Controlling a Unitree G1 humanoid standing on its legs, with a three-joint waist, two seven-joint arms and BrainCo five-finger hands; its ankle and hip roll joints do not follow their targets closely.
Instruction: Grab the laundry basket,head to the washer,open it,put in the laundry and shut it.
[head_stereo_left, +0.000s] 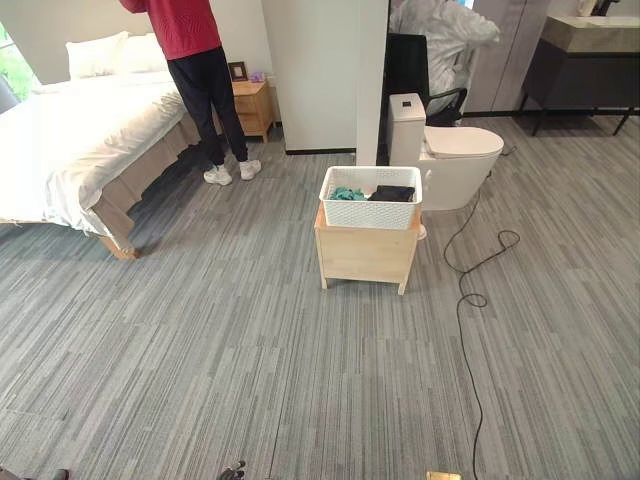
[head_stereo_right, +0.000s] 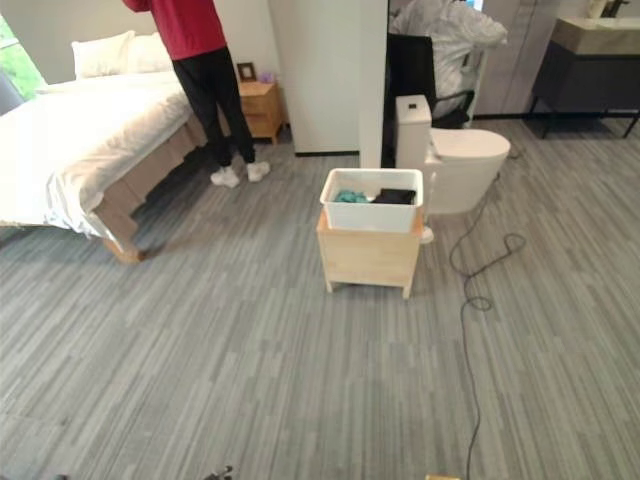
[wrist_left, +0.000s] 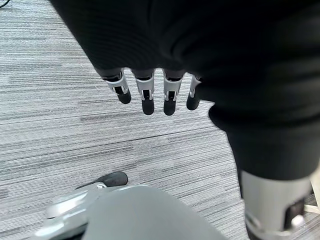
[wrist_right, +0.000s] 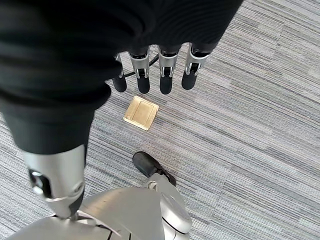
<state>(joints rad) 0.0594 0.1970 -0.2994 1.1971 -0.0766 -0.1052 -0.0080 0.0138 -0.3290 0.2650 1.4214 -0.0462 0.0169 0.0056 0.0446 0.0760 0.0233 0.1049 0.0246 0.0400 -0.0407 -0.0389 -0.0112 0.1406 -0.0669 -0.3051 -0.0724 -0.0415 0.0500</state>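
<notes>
A white perforated laundry basket (head_stereo_left: 370, 197) sits on a low wooden stand (head_stereo_left: 366, 255) in the middle of the room, some way ahead of me. Inside it lie a teal cloth (head_stereo_left: 348, 193) and a dark cloth (head_stereo_left: 393, 193). My left hand (wrist_left: 150, 90) hangs over the grey carpet with relaxed straight fingers and holds nothing. My right hand (wrist_right: 155, 70) hangs the same way above the floor, fingers straight and empty. Both hands are far from the basket.
A person in a red top (head_stereo_left: 200, 60) stands by the bed (head_stereo_left: 80, 130) at the back left. A white toilet (head_stereo_left: 450, 150) stands right behind the stand. A black cord (head_stereo_left: 470, 280) trails over the carpet on the right. A brass floor plate (wrist_right: 141, 113) lies under my right hand.
</notes>
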